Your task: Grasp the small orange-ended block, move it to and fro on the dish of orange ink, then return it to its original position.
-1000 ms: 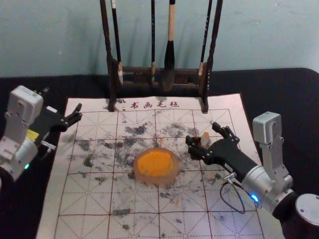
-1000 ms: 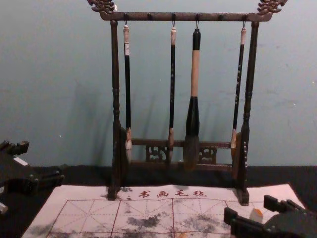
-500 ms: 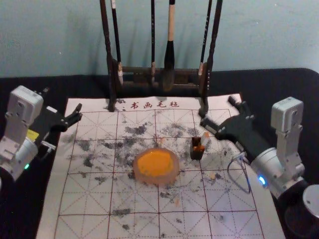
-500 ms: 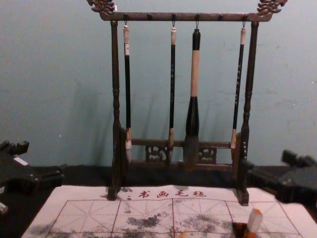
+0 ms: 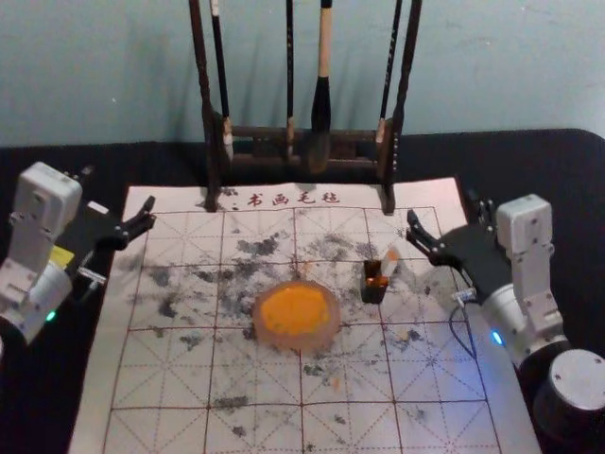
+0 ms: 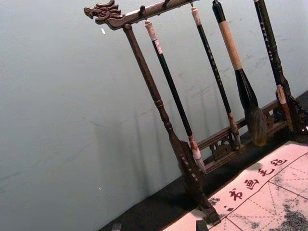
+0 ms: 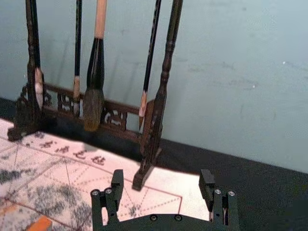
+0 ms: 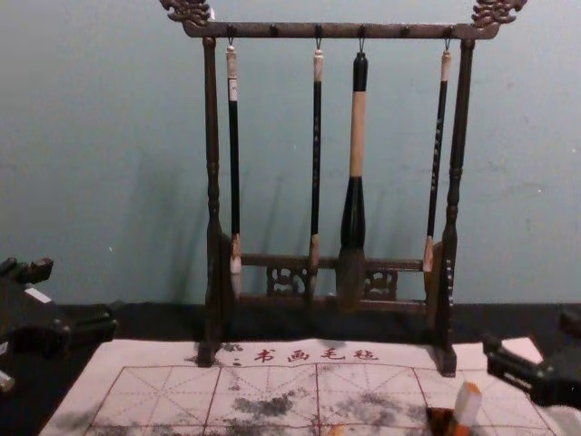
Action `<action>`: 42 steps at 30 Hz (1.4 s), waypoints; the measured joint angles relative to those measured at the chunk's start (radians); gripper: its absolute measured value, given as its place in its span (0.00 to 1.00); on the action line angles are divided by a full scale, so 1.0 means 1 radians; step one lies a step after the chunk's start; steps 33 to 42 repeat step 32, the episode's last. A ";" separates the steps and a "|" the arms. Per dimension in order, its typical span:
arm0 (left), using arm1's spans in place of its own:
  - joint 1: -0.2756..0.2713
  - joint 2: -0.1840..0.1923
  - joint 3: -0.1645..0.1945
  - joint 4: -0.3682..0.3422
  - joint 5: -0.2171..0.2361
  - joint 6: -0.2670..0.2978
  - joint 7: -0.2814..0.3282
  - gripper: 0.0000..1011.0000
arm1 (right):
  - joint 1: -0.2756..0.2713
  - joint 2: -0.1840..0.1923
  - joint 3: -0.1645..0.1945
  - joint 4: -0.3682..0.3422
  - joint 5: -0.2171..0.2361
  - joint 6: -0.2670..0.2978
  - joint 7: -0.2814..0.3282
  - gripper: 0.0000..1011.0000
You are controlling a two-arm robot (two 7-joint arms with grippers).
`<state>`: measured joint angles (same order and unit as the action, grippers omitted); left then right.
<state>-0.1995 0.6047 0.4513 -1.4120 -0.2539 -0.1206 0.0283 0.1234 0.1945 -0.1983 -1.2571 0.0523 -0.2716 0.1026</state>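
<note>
Hovers with spread fingers on the right gripper (image 5: 444,214). Left of these and nearer the robot, leans the block (image 5: 389,261) at the cup (image 5: 373,294), between gripper and dish (image 5: 323,340). Rightward, passes the rack (image 5: 260,134). Rests the left gripper (image 5: 119,195) well left, opened too.

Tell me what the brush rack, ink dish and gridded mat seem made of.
Brush rack: probably varnished wood, dark brown with turned posts and carved ends.
Ink dish: smooth glass or plastic perhaps, its pinkish rim looking translucent.
Mat: likely cloth or felt, matt, showing no shine.
</note>
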 joint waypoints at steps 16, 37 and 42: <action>0.000 0.000 0.000 0.000 0.000 0.000 0.000 0.99 | 0.000 0.000 -0.001 0.002 -0.004 0.002 0.001 0.99; 0.000 0.000 0.000 0.000 0.000 0.000 0.000 0.99 | -0.001 0.001 -0.001 -0.003 -0.001 0.001 0.002 0.99; 0.000 0.000 0.000 0.000 0.000 0.000 0.000 0.99 | -0.001 0.001 -0.001 -0.003 -0.001 0.001 0.002 0.99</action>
